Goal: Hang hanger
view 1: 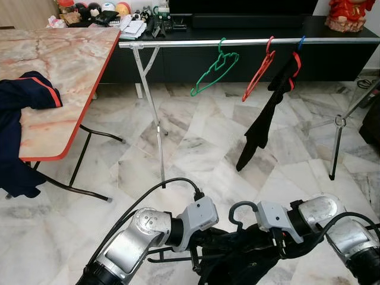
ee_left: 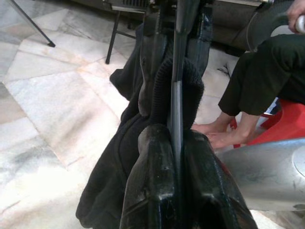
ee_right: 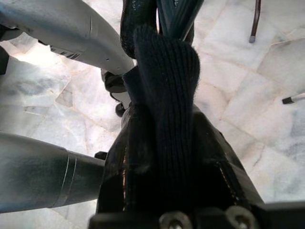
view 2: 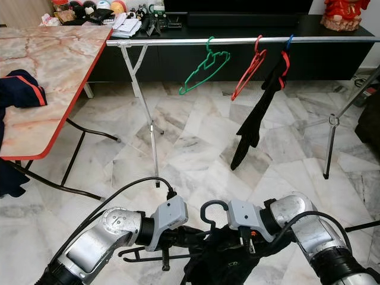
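Left eye view: both my arms are low and close in front of me, carrying a black hanger (view 1: pixel 240 209) dressed in a dark garment (view 1: pixel 249 261). My left tool (view 1: pixel 199 252) is clamped on the hanger's bar, as the left wrist view shows, with knit cloth bunched round it. My right tool (view 1: pixel 276 249) is clamped on a thick fold of ribbed black cloth by the hanger's neck. The hook curls upward between my two wrists, just beside the right one, so the right arm is the nearer to it. The hanger's long axis runs across me, left to right. The rail (view 1: pixel 249 42) lies ahead and well above, also running across, so hook and rail look roughly in line; I judge a lift and forward reach is wanted. On it hang a green hanger (view 1: pixel 215 68), a red hanger (view 1: pixel 259 70) and a black cloth (view 1: pixel 267 116). Bare rail shows left of the green one. Marble floor (view 1: pixel 196 142); a worktop (view 1: pixel 59 71) on my left carries a navy jacket (view 1: pixel 24 95).
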